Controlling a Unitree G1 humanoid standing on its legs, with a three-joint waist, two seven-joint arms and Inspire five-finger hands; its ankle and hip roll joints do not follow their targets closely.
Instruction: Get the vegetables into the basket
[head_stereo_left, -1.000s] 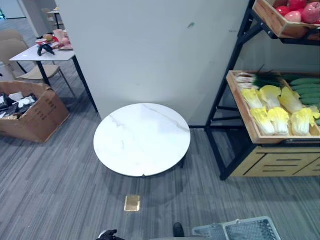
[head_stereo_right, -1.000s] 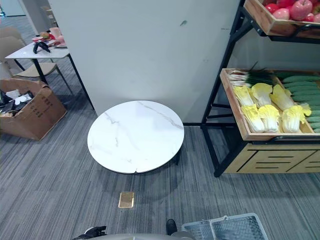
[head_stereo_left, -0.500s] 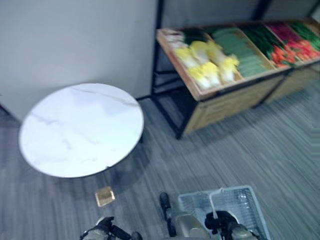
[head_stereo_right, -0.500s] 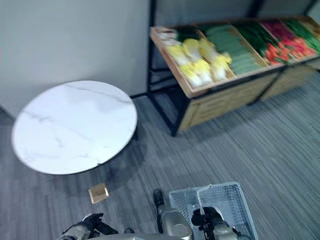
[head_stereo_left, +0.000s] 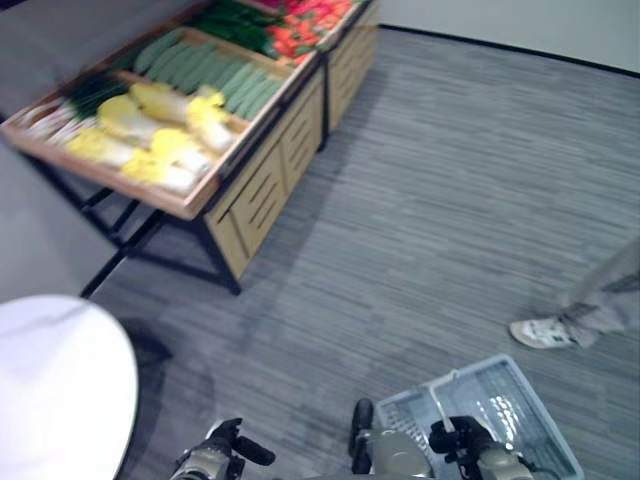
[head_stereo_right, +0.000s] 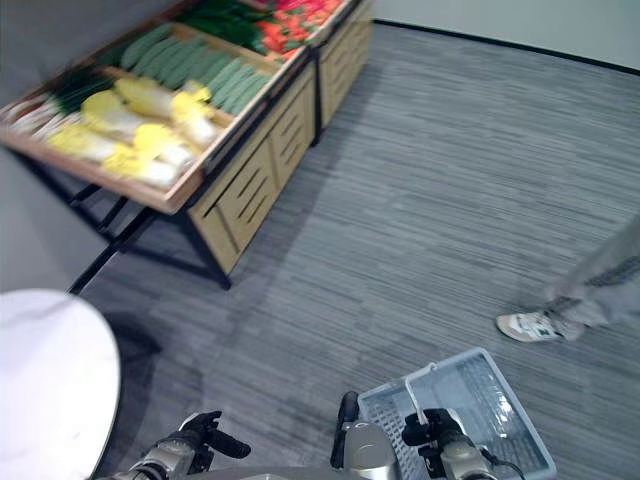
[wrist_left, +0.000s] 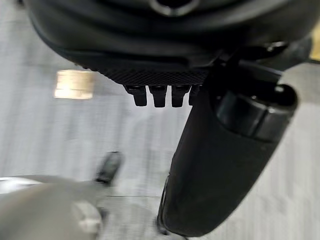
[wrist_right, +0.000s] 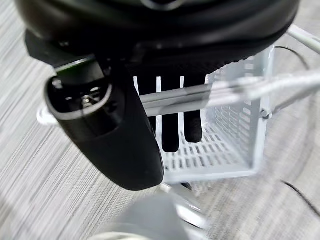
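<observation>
While my right hand (head_stereo_right: 432, 432) grips the basket's (head_stereo_right: 500, 400) handle (wrist_right: 220, 92) at 5 o'clock, fingers hooked round it, my left hand (head_stereo_right: 195, 438) sits at 7 o'clock, open and empty. I see the vegetables (head_stereo_left: 160, 130) on the shelf (head_stereo_left: 190, 200) at 10 o'clock, well apart from the basket. A person's shoe (head_stereo_left: 540, 332) stands at 3 o'clock.

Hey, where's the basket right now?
The basket hangs low on the robot's right in the eye views, its handle held by the right hand, above the grey carpet near a person's shoe.
</observation>
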